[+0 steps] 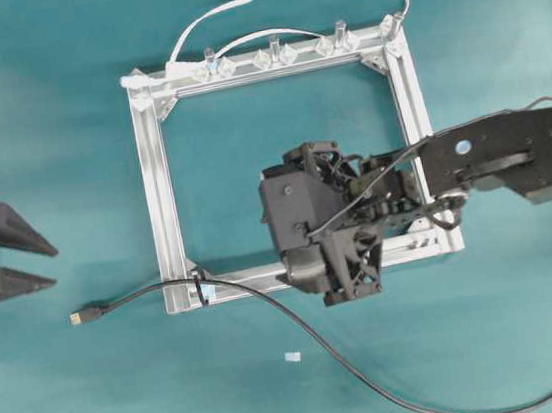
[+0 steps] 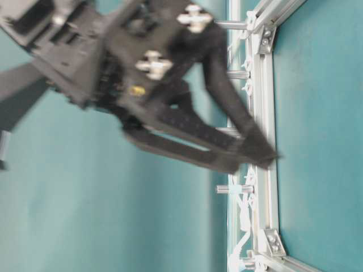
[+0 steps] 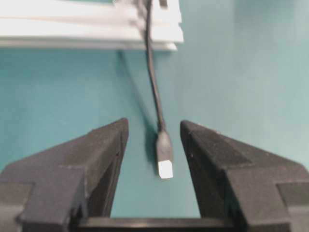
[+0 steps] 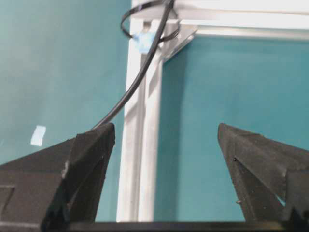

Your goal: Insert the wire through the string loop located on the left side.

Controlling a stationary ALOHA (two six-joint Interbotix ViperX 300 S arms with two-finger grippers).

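Overhead view: wire (image 1: pixel 302 339) already runs through the string loop (image 1: pixel 202 286) at the frame's (image 1: pixel 157 181) lower-left corner, plug beyond. Both left tool (image 1: pixel 47 267) and right tool (image 4: pixel 164 145) gape wide, empty. Grip the plug squarely, pulling gently.

A long thin black wire (image 1: pixel 302 336) lies on the teal table, curving away from my right gripper (image 1: pixel 337 275) toward my left gripper (image 1: pixel 21 266). Its small dark plug (image 3: pixel 164 153), tipped with pale metal, rests flat on the table below and just past my left gripper's open fingers (image 3: pixel 99 159), touching neither. Ahead of my right gripper, a tiny dark string loop (image 4: pixel 149 21) with a pale blue bit at its base stands at the corner of the silver frame (image 4: pixel 140 145). The wire already passes through this loop, slanting down toward my left-hand finger (image 4: pixel 89 159).
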